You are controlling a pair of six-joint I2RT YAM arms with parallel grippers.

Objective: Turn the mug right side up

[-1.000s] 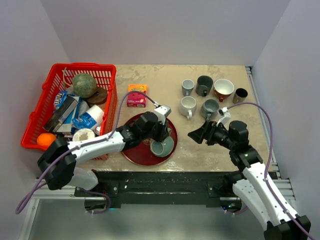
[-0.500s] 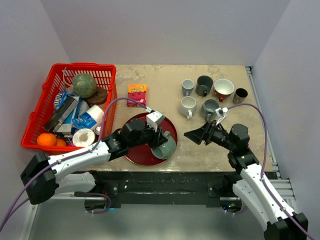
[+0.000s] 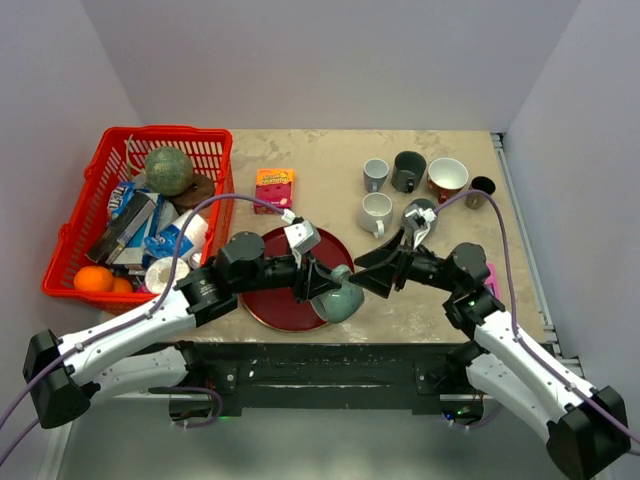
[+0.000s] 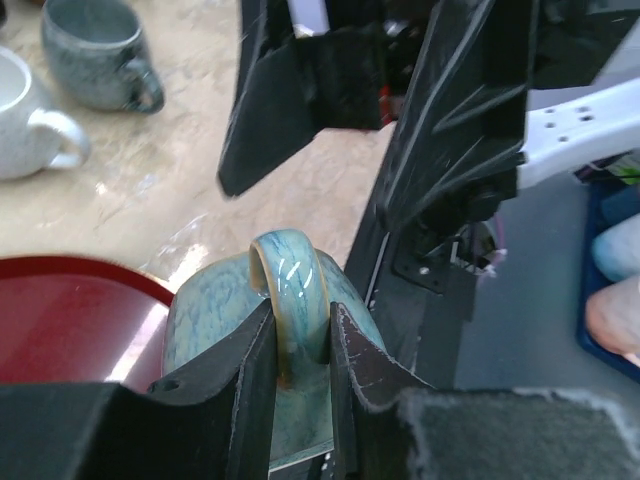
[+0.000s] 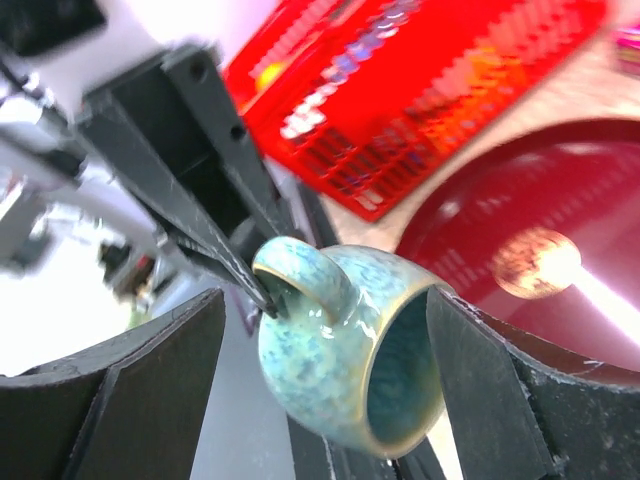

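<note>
Pinching the teal mug (image 3: pixel 340 298) by its handle, the left gripper (image 4: pixel 300 345) held it above the near right rim of the red plate (image 3: pixel 268 305), lying on its side with its mouth toward the right arm. The right gripper (image 3: pixel 362 277) stood spread wide just beside it, a finger flanking each side of the body. The other mugs (image 3: pixel 377 212) stood well apart behind, so I judged that only the left fingers at the handle crowded the approach
</note>
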